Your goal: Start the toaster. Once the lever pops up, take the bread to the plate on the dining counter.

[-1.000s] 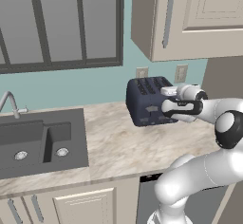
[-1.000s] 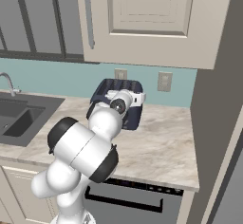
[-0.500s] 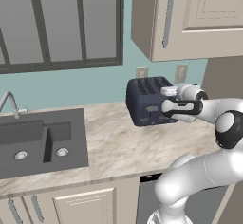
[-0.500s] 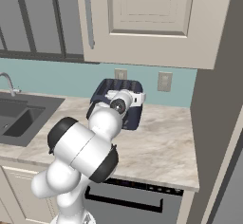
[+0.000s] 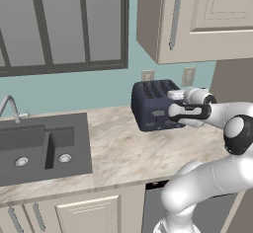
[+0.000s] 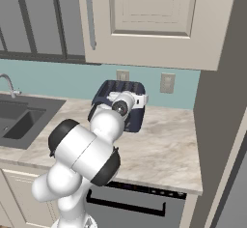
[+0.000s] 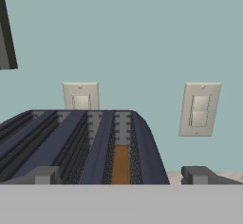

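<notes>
In the right base view the arm's own links covered most of the toaster, hiding its front face and controls, and the pincer could not be made out there. In the hand view the toaster's lower body and left end were cut off by the picture's edges, and the bread showed as a narrow tan strip deep in the rightmost slot, its full outline hidden. In the left base view the hand stood in front of the toaster's right end, so any lever there was hidden, and the sink ran off the left edge.
</notes>
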Tool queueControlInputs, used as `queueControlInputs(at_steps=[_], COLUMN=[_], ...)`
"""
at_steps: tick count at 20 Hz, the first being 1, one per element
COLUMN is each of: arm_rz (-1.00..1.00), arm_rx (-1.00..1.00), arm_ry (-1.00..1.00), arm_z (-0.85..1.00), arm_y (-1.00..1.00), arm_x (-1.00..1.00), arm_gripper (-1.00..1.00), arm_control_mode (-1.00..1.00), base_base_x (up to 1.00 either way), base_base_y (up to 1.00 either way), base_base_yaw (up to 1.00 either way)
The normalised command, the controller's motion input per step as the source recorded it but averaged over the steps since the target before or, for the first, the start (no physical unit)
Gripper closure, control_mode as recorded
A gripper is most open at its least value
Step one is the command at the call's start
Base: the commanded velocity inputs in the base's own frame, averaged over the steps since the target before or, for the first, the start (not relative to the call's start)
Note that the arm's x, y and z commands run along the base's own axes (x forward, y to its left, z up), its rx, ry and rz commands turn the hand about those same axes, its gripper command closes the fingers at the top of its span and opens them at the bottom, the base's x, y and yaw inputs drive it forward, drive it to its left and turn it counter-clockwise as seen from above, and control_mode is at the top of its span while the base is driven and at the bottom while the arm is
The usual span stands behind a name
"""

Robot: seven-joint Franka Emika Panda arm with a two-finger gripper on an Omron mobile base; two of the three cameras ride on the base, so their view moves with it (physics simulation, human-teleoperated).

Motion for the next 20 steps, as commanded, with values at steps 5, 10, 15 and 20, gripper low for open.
queueControlInputs(at_steps=[5,10,15,20], arm_rz=[0.0,0.0,0.0,0.0], arm_rx=[0.0,0.0,0.0,0.0], arm_ry=[0.0,0.0,0.0,0.0], arm_z=[0.0,0.0,0.0,0.0], arm_y=[0.0,0.0,0.0,0.0], arm_x=[0.0,0.0,0.0,0.0], arm_gripper=[-1.0,-1.0,-1.0,-1.0], arm_control_mode=[-1.0,-1.0,-1.0,-1.0], base_base_x=[0.0,0.0,0.0,0.0], base_base_y=[0.0,0.0,0.0,0.0], base_base_yaw=[0.0,0.0,0.0,0.0])
